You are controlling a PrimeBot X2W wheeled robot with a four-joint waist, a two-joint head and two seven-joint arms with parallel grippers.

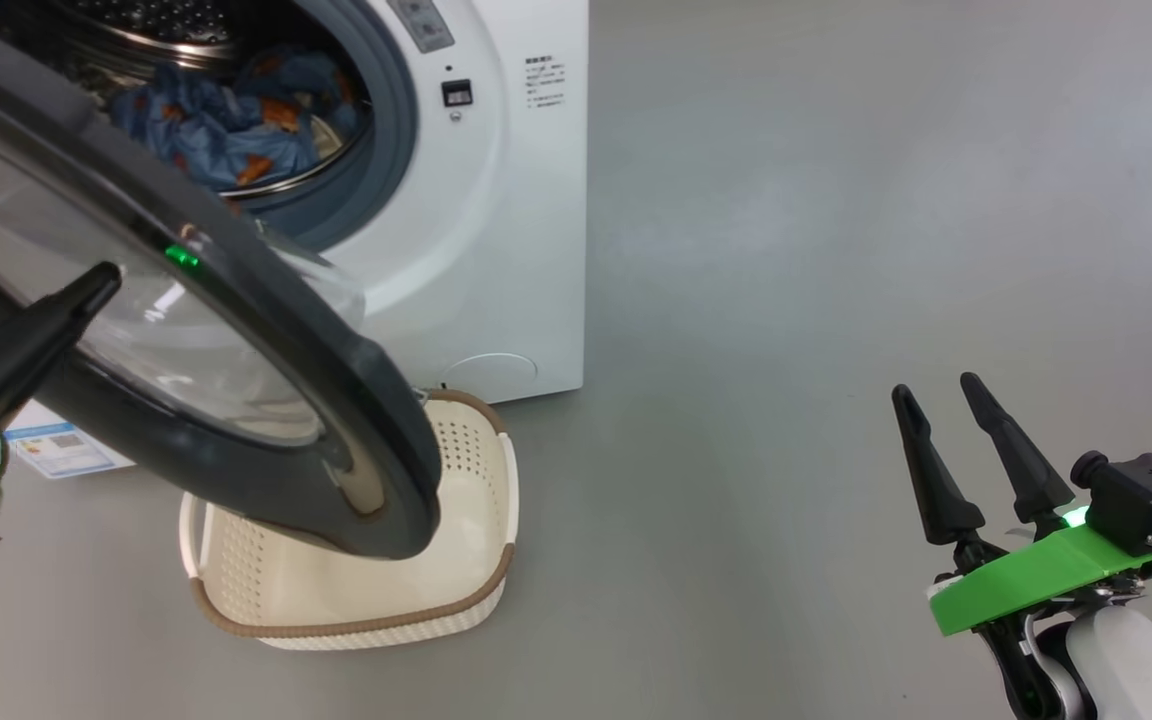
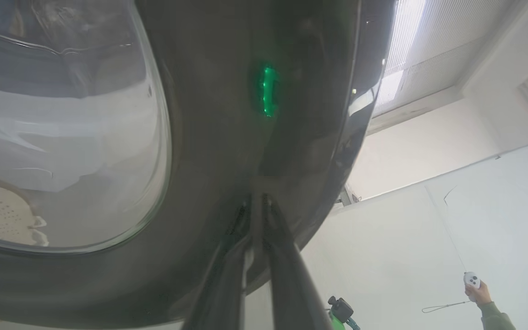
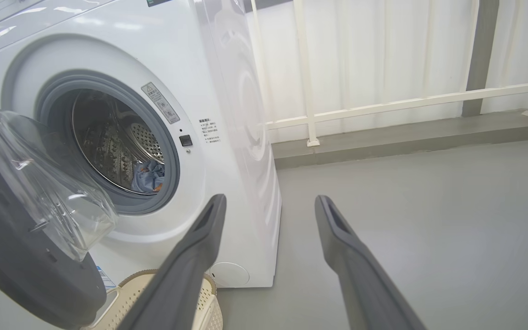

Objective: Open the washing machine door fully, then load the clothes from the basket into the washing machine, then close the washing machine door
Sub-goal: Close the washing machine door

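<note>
The washing machine [image 1: 506, 220] stands at the upper left with its door [image 1: 266, 300] swung partly open. The door's black ring hangs over the basket [image 1: 476, 480]. The clothes [image 1: 226, 125], blue with orange prints, lie inside the steel drum and also show in the right wrist view as the clothes [image 3: 148, 176]. What I see of the basket's inside holds nothing. My left gripper [image 1: 104, 278] is shut, its tip against the door's outer face. In the left wrist view the left gripper [image 2: 258, 198] presses on the black ring. My right gripper [image 1: 936, 386] is open and empty, far right of the machine.
Grey floor spreads to the right of the washing machine [image 3: 227, 82]. A white railing [image 3: 383, 103] and wall stand behind it. A person's hand [image 2: 477, 288] holding a white controller is at the far edge of the left wrist view. A blue label [image 1: 61, 450] sits low on the machine.
</note>
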